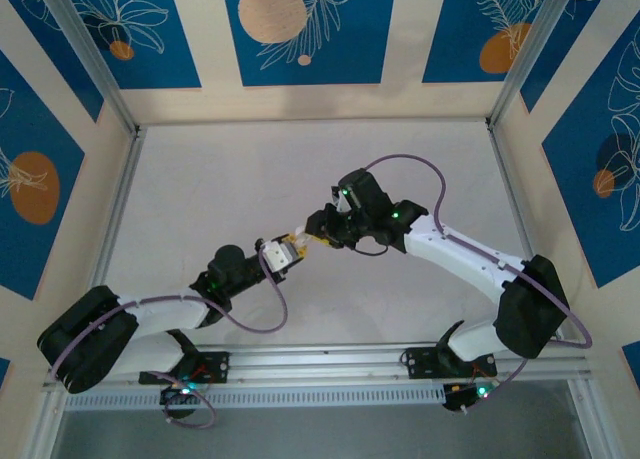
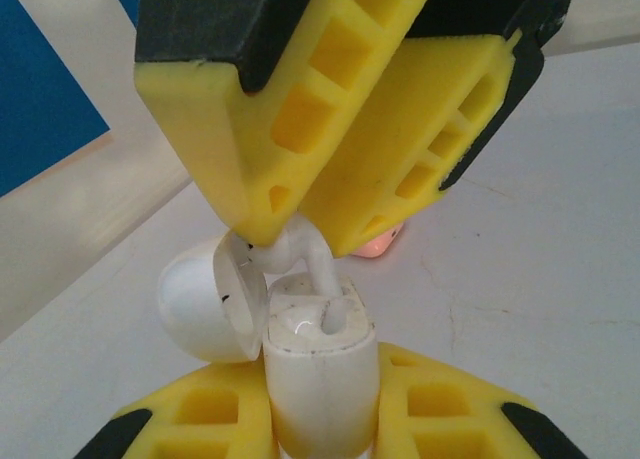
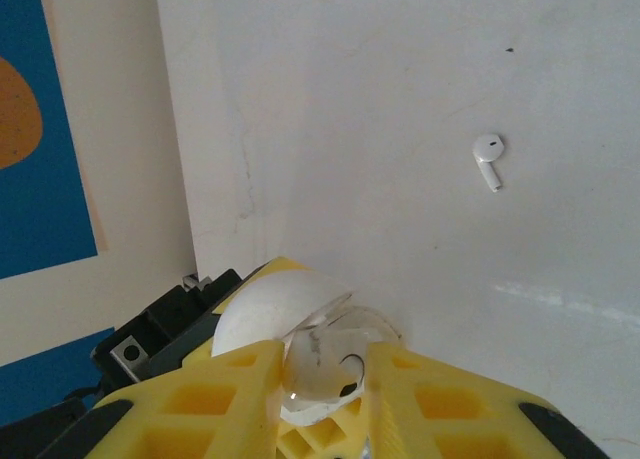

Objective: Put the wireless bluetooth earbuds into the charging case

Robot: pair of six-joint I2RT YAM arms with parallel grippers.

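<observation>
Left tool (image 2: 320,414) clamps the open charging case (image 2: 320,374), lower centre. Right tool (image 2: 318,234) straddles a white earbud (image 2: 300,254) above it, stem socketed; you cannot tell if it grips. Light, slick, rigid: hold its bulb.

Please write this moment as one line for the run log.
left gripper: shut on charging case, lid open | right gripper: at white earbud, stem in case slot, grip unclear | second white earbud: lying on table
</observation>
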